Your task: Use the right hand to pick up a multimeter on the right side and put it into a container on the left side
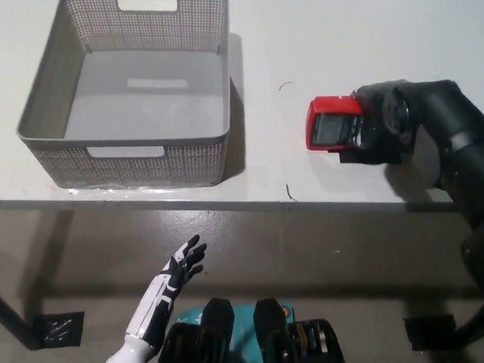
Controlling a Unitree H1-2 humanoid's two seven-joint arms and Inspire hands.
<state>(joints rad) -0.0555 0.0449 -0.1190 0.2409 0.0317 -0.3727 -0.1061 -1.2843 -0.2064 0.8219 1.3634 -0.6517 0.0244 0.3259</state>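
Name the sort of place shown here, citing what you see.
Probably a robot test bench or lab: a plain white table holding only a grey perforated plastic basket and a red handheld multimeter, above a bare floor.

At right of centre, the black right hand (382, 127) covers most of the red multimeter with a grey display (333, 127); only its left end shows, and the keypad is hidden. The fingers wrapping it cannot be made out clearly. The black arm is cut off by the right edge. The white left hand (174, 273), lower left, has its forearm cut by the bottom edge.
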